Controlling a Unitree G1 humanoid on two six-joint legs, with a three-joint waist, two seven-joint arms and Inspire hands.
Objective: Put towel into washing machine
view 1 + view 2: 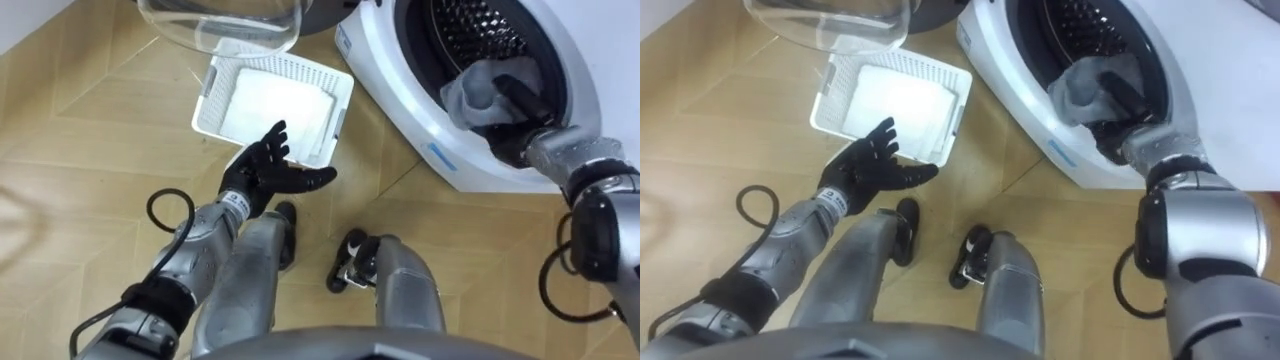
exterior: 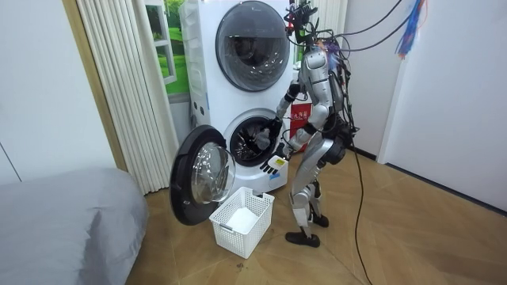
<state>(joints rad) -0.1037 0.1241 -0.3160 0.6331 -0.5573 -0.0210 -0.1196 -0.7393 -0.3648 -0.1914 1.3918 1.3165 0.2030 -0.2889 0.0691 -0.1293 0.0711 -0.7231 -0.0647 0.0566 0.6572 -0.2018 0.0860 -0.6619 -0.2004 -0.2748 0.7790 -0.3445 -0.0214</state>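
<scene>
A crumpled grey towel [image 1: 472, 92] [image 1: 1080, 85] sits in the mouth of the washing machine's drum [image 1: 480, 30]. My right hand [image 1: 515, 100] [image 1: 1122, 98] reaches into the drum opening, its fingers curled into the towel. In the room view I stand right before the lower washing machine [image 2: 238, 127], with the towel [image 2: 257, 141] at the opening. My left hand [image 1: 265, 170] [image 1: 868, 165] hovers open over the floor, fingers spread, the fingertips reaching across the basket's near edge in my view.
A white plastic basket [image 1: 212, 90] [image 2: 242, 226] with a white cloth [image 1: 280, 105] in it stands on the wooden floor left of the machine. The round glass door [image 1: 220, 25] [image 2: 198, 176] hangs open above it. A second machine [image 2: 252, 43] is stacked on top; a grey bed [image 2: 63, 226] lies further off.
</scene>
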